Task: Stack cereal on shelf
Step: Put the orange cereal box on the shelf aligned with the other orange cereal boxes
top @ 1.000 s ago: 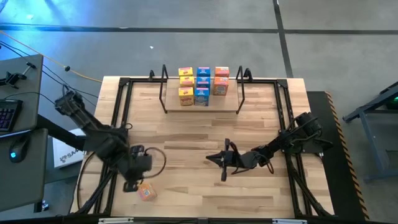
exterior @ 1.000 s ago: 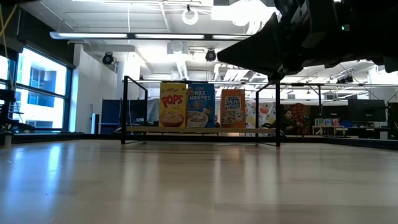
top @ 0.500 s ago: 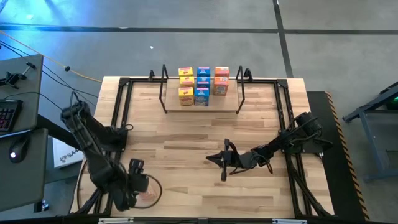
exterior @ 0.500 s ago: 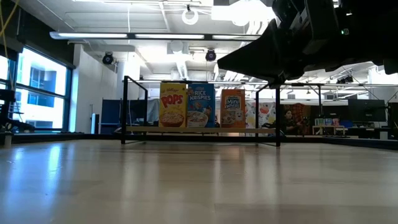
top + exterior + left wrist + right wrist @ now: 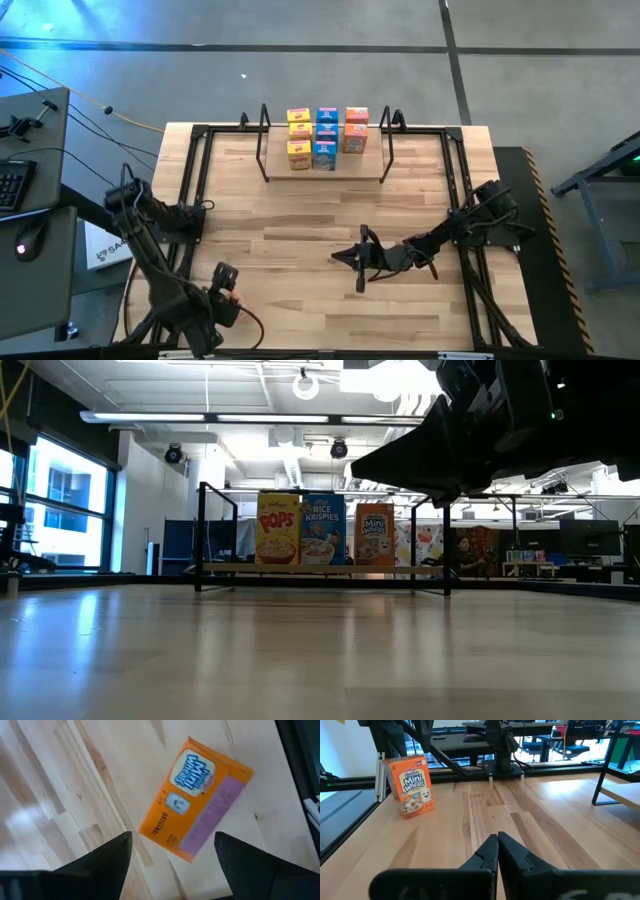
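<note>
Now the left pincer (image 5: 170, 865) hung open over an orange box (image 5: 195, 797) at the table's (image 5: 320, 230) near-left corner, w/ nothing gripped. The right pincer (image 5: 497, 850) sat clenched mid-table. Eight boxes (image 5: 326, 137) stood on the shelf (image 5: 325, 165). Risk: box lay askew to the fingers, so a grab could skid it off the edge.

From above, the left gripper (image 5: 228, 291) is covering nearly all of the orange cereal box (image 5: 236, 296) at the table's near left edge; only a sliver is peeking out. In the low view a dark arm (image 5: 480, 420) is running off the frame's top and right. On the shelf (image 5: 325, 173), the boxes' print is reading too small overhead.
</note>
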You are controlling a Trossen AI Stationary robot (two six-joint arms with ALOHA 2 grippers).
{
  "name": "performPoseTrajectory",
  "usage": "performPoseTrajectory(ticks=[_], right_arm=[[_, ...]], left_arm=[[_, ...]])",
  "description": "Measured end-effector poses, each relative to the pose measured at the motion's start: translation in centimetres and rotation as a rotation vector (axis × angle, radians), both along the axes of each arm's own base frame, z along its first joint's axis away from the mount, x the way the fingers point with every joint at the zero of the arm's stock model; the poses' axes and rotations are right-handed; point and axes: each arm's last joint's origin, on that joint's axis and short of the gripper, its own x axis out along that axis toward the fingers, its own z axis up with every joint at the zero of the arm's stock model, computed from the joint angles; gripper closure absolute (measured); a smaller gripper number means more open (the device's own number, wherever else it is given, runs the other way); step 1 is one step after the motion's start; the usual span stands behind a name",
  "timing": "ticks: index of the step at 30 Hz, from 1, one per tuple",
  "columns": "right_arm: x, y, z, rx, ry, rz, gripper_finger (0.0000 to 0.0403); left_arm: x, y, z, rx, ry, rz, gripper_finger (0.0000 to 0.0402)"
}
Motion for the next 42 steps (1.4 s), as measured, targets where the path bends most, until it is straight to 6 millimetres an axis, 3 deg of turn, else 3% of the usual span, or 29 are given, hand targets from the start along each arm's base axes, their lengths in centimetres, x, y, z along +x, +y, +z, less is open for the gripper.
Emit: performPoseTrajectory(ticks=[19, 42], right_arm=[[0.0, 0.1, 0.0, 0.009, 0.002, 0.018, 0.0403], [0.0, 0.1, 0.0, 0.028, 0.001, 0.034, 0.0403]], left_arm=[[1.9, 0.5, 0.1, -0.034, -0.035, -0.027, 0.0125], [1.4, 0.3, -1.5, -0.078, -0.010, 0.020, 0.0128]])
